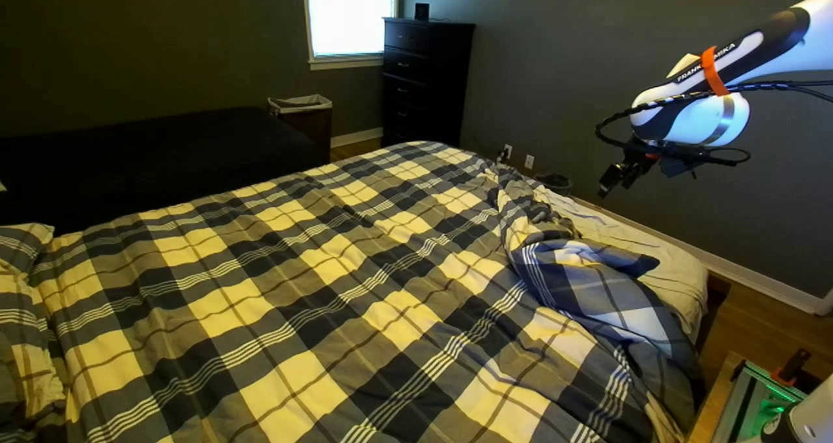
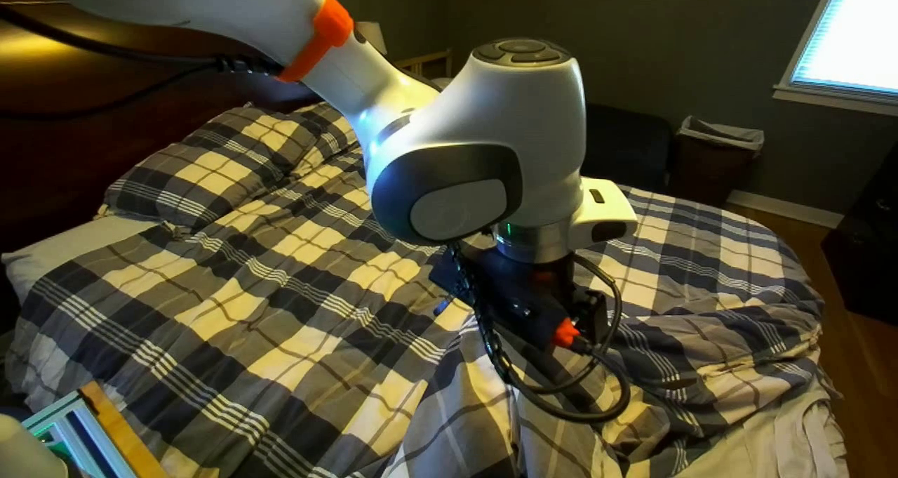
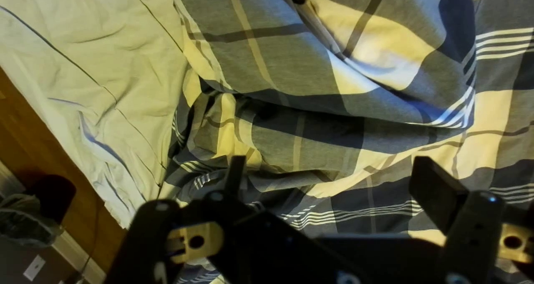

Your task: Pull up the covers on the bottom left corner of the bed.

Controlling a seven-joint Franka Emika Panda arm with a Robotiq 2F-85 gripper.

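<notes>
The covers, a pale yellow, black and grey plaid blanket [image 1: 312, 267] [image 2: 295, 302], spread over most of the bed in both exterior views. Along the foot they are bunched and folded back, leaving the bed's pale sheet [image 1: 677, 283] [image 2: 754, 443] bare at the edge. In the wrist view, rumpled folds of the covers [image 3: 300, 144] lie beneath the jaws, and the sheet [image 3: 104, 59] shows at left. My gripper [image 1: 615, 179] [image 3: 329, 161] is open and empty, raised above the foot of the bed, apart from the cloth. In an exterior view the wrist and cables largely hide its fingers.
A dark couch [image 1: 163, 153], a lined hamper [image 1: 299, 108] and a black dresser [image 1: 426, 82] stand beyond the bed. A wastebasket [image 1: 556, 183] is near the wall by the foot. Plaid pillows [image 2: 217, 166] lie at the head. The robot's mount [image 2: 91, 429] stands beside the bed.
</notes>
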